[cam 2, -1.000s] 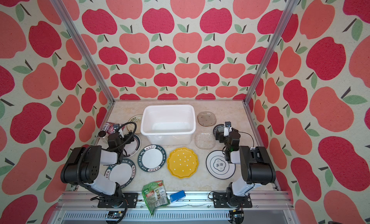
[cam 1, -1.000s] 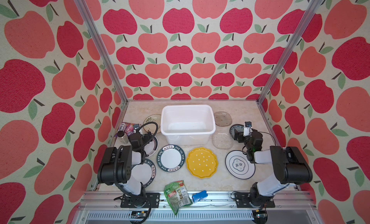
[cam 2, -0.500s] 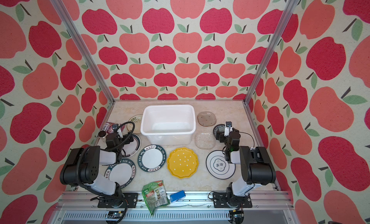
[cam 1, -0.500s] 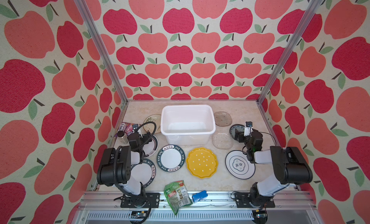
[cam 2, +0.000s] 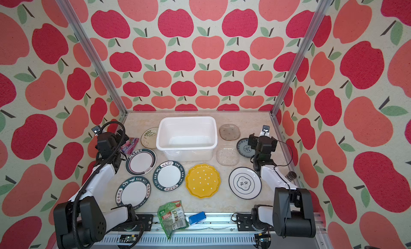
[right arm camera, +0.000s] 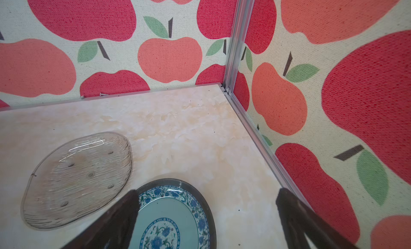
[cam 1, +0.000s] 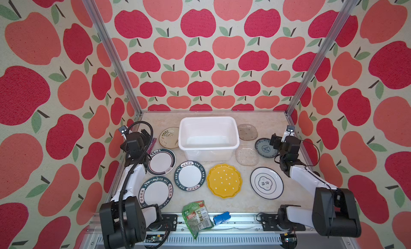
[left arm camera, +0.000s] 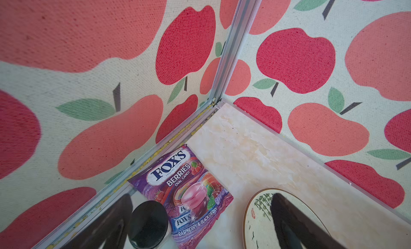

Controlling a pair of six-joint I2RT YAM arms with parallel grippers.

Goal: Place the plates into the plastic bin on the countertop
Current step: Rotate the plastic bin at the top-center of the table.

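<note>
Top views, stock on the countertop (cam 1: pixel 271 123): 1 plastic bin (cam 1: pixel 209 153), white, empty, set toward 12 o'clock of centre; plates (cam 2: pixel 244 182), 9 counted, none inside it. Positions from the bin: plant-print plate (cam 1: pixel 169 137) at 9 o'clock, just beside the wall; smoky glass plate (cam 1: pixel 247 132) at 3 o'clock; clear glass plate (cam 1: pixel 247 156) at 4 o'clock; blue patterned plate (cam 1: pixel 264 147) beyond that pair at 3 o'clock; yellow scalloped plate (cam 1: pixel 224 180) at 6 o'clock; emblem plate (cam 1: pixel 266 182) at 5 o'clock; striped-rim plate (cam 1: pixel 161 161) at 8 o'clock; lettered-rim plate (cam 1: pixel 189 175) at 7 o'clock; 2nd lettered-rim plate (cam 1: pixel 155 192) farther out at 7 o'clock. Left gripper (left arm camera: pixel 200 197): jaws spread wide, nothing between them, near the plant-print plate's 9 o'clock edge, a purple candy bag (left arm camera: pixel 184 192) below the gap. Right gripper (right arm camera: pixel 208 192): jaws spread wide, empty, poised at the blue patterned plate's 3 o'clock edge. Step in hand, as judged: approach for a 1st pick; placing not yet begun. Next move calls for: lowering until 1 finger slips under a raised rim, a firm pinch, a lift clear of the bin wall; glazed rims look apt to slip.
</note>
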